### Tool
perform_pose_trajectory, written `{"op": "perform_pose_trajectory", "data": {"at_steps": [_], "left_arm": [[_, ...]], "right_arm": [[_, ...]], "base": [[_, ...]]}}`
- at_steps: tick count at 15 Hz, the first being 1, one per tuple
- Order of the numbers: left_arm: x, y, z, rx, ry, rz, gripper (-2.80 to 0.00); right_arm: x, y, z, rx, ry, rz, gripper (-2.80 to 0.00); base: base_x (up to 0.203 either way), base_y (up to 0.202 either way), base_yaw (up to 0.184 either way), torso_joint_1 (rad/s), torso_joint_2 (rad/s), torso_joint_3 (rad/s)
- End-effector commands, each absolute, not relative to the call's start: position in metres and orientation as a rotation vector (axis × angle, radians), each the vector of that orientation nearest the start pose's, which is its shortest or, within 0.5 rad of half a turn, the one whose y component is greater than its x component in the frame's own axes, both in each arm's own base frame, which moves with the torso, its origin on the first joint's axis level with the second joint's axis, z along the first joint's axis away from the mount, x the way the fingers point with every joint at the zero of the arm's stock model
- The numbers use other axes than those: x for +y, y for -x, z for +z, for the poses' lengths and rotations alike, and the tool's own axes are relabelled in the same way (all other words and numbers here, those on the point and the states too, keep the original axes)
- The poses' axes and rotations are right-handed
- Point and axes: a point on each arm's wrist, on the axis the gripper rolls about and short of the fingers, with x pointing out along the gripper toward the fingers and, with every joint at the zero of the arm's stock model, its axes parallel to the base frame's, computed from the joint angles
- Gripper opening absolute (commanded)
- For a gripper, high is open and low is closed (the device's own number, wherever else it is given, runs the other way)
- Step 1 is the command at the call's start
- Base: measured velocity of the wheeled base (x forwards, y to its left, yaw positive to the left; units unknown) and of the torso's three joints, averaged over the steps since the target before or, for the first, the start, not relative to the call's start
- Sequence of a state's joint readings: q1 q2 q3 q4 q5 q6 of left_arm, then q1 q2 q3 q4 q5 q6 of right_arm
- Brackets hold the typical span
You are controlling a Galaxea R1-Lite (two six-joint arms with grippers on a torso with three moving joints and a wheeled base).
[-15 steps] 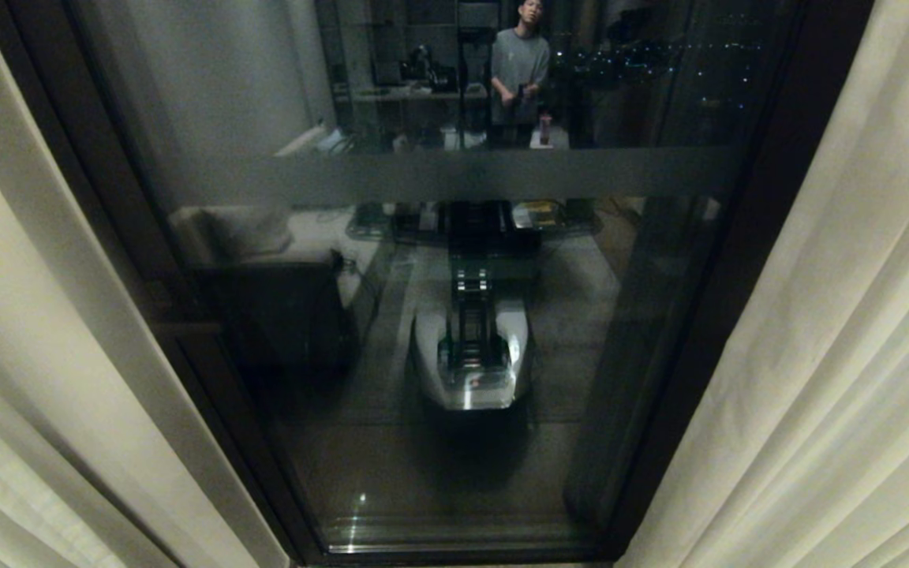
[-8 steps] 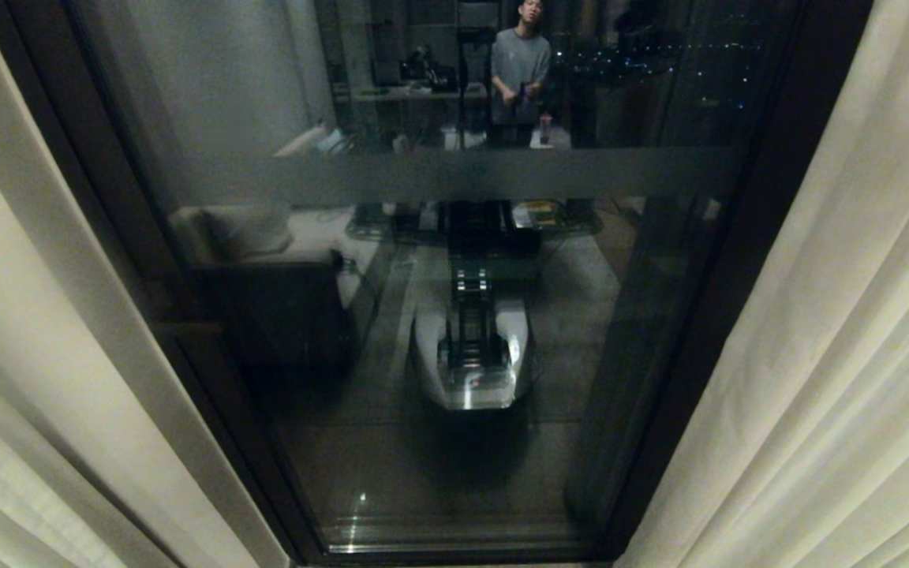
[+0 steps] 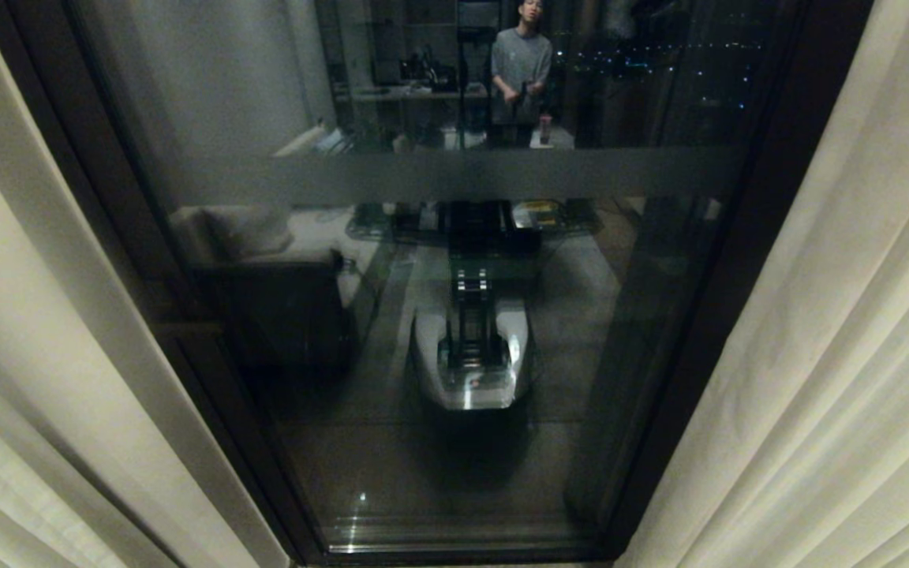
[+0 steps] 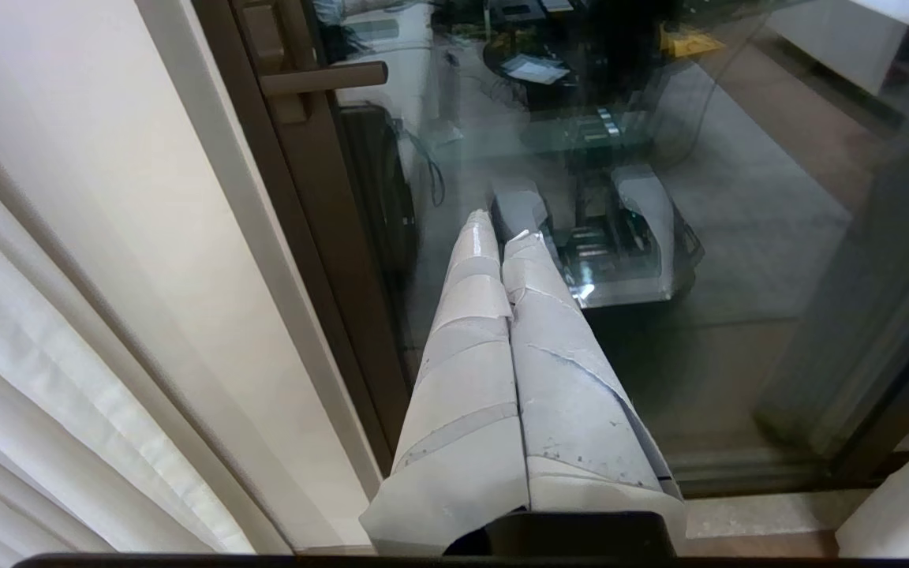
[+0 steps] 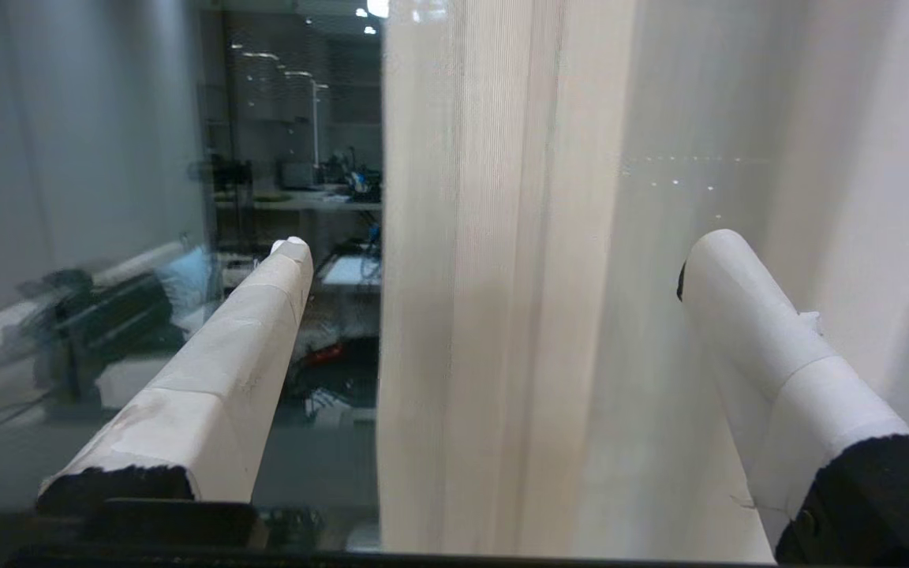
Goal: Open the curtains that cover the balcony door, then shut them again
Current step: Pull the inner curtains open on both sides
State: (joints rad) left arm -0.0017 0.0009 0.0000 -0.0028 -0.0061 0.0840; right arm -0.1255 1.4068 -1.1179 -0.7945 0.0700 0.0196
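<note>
The curtains hang parted in the head view, one cream pleated panel at the left [image 3: 20, 355] and one at the right [image 3: 841, 355]. Between them stands the balcony door [image 3: 746, 260], dark-framed, with a frosted band [image 3: 454, 175] across its glass. My right gripper [image 5: 506, 241] is open, and the inner edge of the right curtain [image 5: 502, 379] hangs just ahead of the gap between its fingers, apart from both. My left gripper [image 4: 502, 227] is shut on nothing and points level at the glass of the door, near the door handle [image 4: 324, 77] and the left curtain [image 4: 68, 315].
The glass mirrors the room behind me: a standing person [image 3: 519, 71], my own base [image 3: 470, 355], a sofa and shelves. The door's bottom rail [image 4: 746, 473] and floor sill lie below the left gripper.
A dark sliver has come into the head view at its right edge, in front of the right curtain. Curtains and door look the same.
</note>
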Motion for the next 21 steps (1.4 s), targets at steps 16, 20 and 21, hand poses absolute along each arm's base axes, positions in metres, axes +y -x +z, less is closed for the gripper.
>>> {"op": "perform_pose_trajectory", "data": {"at_steps": [16,20,21], "left_arm": [[0.000,0.023,0.076,-0.003,-0.084,-0.008,-2.80],[0.000,0.023,0.076,-0.003,-0.084,-0.008,-2.80],[0.000,0.023,0.076,-0.003,-0.084,-0.008,-2.80]], "right_arm": [[-0.022,-0.301,0.356,-0.477,-0.034,0.011,-2.80],[-0.022,-0.302,0.356,-0.504,-0.032,0.014,-2.80],[-0.022,-0.302,0.357,-0.508,-0.032,0.014,-2.80]], "base": [[0.000,0.000,0.000,0.000,0.00,0.000],[0.000,0.000,0.000,0.000,0.00,0.000],[0.000,0.000,0.000,0.000,0.00,0.000]]}}
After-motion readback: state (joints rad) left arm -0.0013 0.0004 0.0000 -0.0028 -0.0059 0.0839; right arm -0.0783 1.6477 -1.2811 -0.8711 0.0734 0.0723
